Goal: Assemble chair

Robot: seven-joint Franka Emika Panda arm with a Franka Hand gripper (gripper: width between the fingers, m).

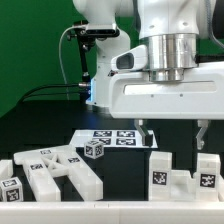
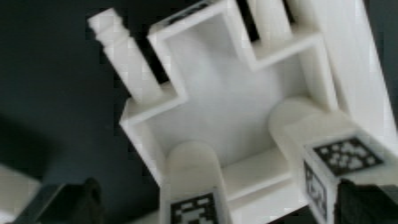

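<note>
My gripper [image 1: 174,138] hangs open above a white chair part [image 1: 178,176] at the exterior view's right front, which carries square tags. Its two dark fingers [image 1: 148,133] stand wide apart and hold nothing. In the wrist view the gripper [image 2: 222,214] is over a white slab [image 2: 222,95] with notched prongs at its far end and two round pegs [image 2: 196,170] bearing tags. The dark fingertips [image 2: 68,200] show on either side of it, apart from it. More white chair parts [image 1: 55,170] with tags lie at the exterior view's left front.
The marker board [image 1: 112,137] lies flat behind the parts in the middle. A small tagged cube [image 1: 95,150] sits at its front edge. The arm's base [image 1: 100,60] stands behind, before a green backdrop. The table surface is black.
</note>
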